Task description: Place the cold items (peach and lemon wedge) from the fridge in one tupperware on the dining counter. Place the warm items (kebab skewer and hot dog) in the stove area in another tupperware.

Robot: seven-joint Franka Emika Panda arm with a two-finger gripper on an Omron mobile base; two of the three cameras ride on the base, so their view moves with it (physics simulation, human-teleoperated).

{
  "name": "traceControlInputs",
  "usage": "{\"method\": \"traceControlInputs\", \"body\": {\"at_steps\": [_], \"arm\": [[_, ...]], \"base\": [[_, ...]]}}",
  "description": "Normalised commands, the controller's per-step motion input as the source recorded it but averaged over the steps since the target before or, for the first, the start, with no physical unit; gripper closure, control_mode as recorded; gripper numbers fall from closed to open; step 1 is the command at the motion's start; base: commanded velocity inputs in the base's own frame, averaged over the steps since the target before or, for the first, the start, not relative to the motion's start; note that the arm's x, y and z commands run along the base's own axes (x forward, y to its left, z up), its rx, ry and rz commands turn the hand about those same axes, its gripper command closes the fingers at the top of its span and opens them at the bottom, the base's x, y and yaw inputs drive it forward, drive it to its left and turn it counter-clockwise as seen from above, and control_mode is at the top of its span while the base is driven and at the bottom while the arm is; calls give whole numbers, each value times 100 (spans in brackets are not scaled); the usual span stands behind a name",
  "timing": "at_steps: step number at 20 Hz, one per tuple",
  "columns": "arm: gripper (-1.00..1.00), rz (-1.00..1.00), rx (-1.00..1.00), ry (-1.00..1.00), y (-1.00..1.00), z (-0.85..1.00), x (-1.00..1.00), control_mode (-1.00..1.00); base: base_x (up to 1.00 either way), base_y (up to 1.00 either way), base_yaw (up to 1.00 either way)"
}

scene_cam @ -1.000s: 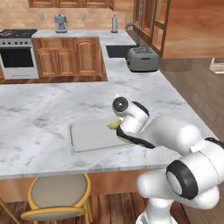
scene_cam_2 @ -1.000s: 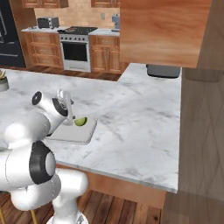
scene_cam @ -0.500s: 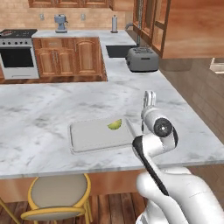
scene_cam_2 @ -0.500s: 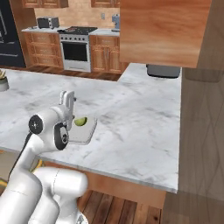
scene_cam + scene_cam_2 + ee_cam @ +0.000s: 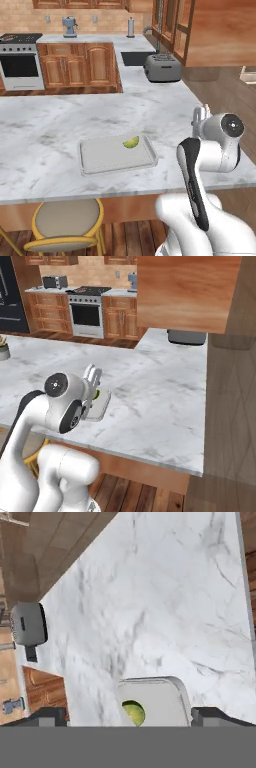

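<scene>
A shallow white tupperware [image 5: 110, 159] lies on the marble dining counter [image 5: 50, 130] near its front edge. The lemon wedge [image 5: 131, 142] rests inside it at the far right corner. My gripper [image 5: 200, 116] is raised above the counter to the right of the tupperware, open and holding nothing. In the hand view the tupperware [image 5: 162, 697] and lemon wedge [image 5: 133, 713] lie well below, between the spread fingertips [image 5: 47, 716]. From the right base view the gripper [image 5: 92, 376] stands over the tupperware [image 5: 101, 405]. Peach, kebab skewer and hot dog are out of view.
A grey toaster [image 5: 162, 67] sits at the counter's far right, past it a sink [image 5: 136, 57]. The stove [image 5: 20, 55] stands along the back wall. A yellow stool [image 5: 65, 225] is tucked under the front edge. A dark fridge [image 5: 7, 296] is at the back left.
The hand has lifted off the tupperware and swung up and to the right. The lemon wedge stays in the tupperware. The jaws stay open.
</scene>
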Motion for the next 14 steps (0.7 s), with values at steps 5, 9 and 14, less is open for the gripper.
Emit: {"method": "traceControlInputs", "body": {"at_steps": [5, 9, 14], "arm": [[-100, 0, -29, 15, 9, -64, -21, -100], [-100, 0, -12, 0, 6, -25, 0, -100], [-100, 0, 0, 0, 0, 0, 0, 100]], "base": [[0, 0, 0], [0, 0, 0], [-83, 2, 10]]}}
